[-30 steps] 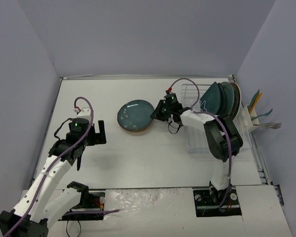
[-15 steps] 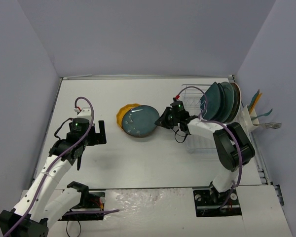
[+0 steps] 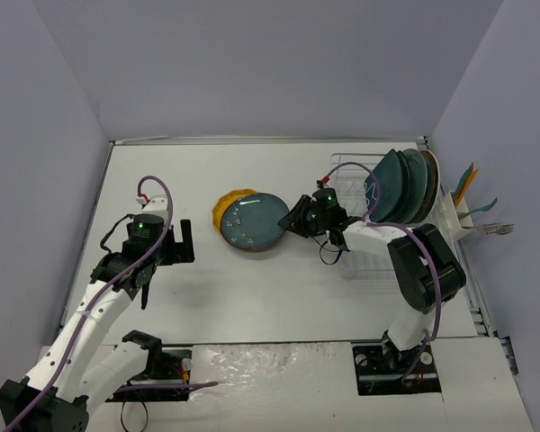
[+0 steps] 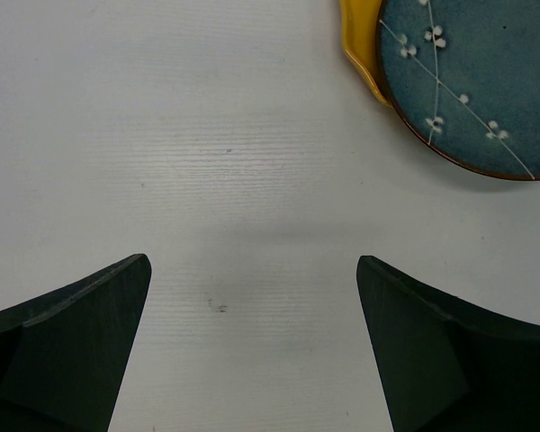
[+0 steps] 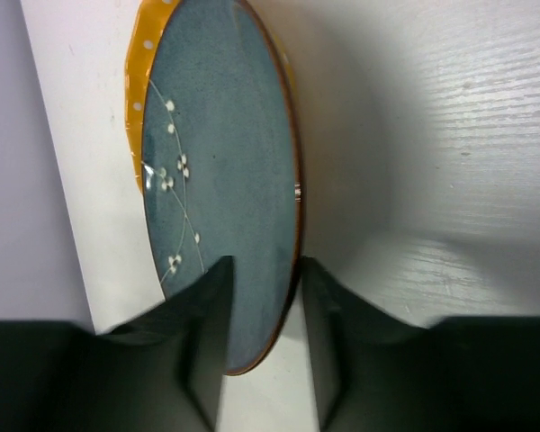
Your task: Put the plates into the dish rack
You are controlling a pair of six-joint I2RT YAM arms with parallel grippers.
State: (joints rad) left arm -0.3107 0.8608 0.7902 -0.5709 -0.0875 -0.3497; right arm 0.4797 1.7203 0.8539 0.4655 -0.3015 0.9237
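A teal plate with white flowers and a red-brown rim (image 3: 252, 222) is gripped at its right edge by my right gripper (image 3: 297, 219), which is starting to open and holds it tilted over the table. In the right wrist view the plate's rim is between the fingers (image 5: 207, 315). An orange-yellow plate (image 3: 222, 209) lies on the table, partly under its left side. The white wire dish rack (image 3: 353, 166) at the right holds several teal and grey-green plates (image 3: 398, 184) on edge. My left gripper (image 3: 185, 241) is open and empty over bare table (image 4: 252, 265), left of both plates.
A utensil holder (image 3: 463, 214) with cutlery hangs on the rack's right side. Walls close in the table at the back, left and right. In the left wrist view the teal plate (image 4: 486, 81) and orange-yellow plate (image 4: 360, 45) show at the top right.
My right gripper has pulled the flowered plate to the right and tipped it up, uncovering the orange-yellow plate beneath. The left arm has not moved.
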